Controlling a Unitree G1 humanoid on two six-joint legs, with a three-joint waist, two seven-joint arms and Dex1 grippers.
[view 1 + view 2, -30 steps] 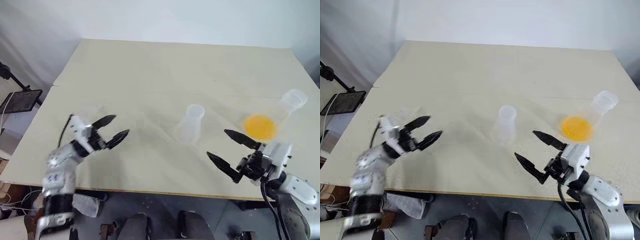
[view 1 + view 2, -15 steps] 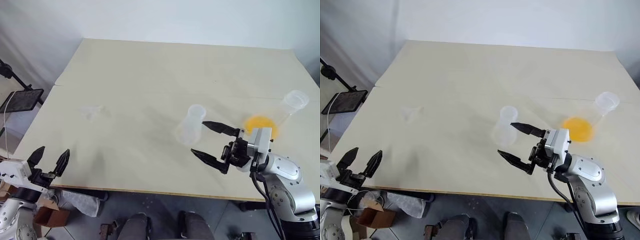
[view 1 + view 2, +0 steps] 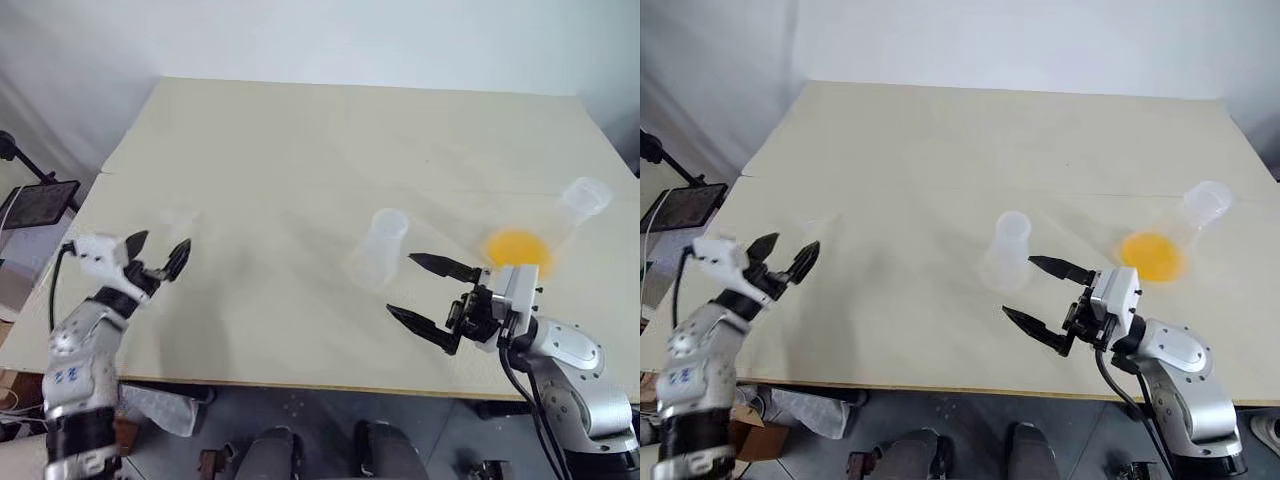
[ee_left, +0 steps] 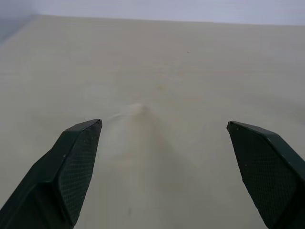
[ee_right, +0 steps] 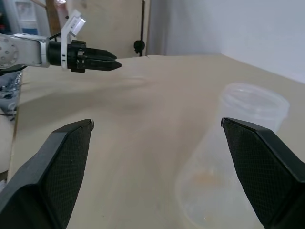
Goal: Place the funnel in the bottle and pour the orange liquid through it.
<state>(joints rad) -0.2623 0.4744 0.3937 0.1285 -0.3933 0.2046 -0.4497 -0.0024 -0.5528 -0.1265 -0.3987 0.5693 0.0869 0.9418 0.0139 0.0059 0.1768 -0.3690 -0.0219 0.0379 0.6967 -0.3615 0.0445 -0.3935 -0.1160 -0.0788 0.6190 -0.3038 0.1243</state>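
The open left gripper (image 3: pixel 158 262) is near the funnel (image 3: pixel 178 218), holding nothing. Next it must pinch it gently. The right gripper (image 3: pixel 428 292) is open too.

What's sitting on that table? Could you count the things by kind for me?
Cone-shaped flasks: 2, the cloudy empty bottle and a clearer flask holding the orange liquid
Small clear funnel: 1
Total: 3 things on the table

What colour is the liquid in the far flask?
Bright orange liquid, clearest in the left eye view.
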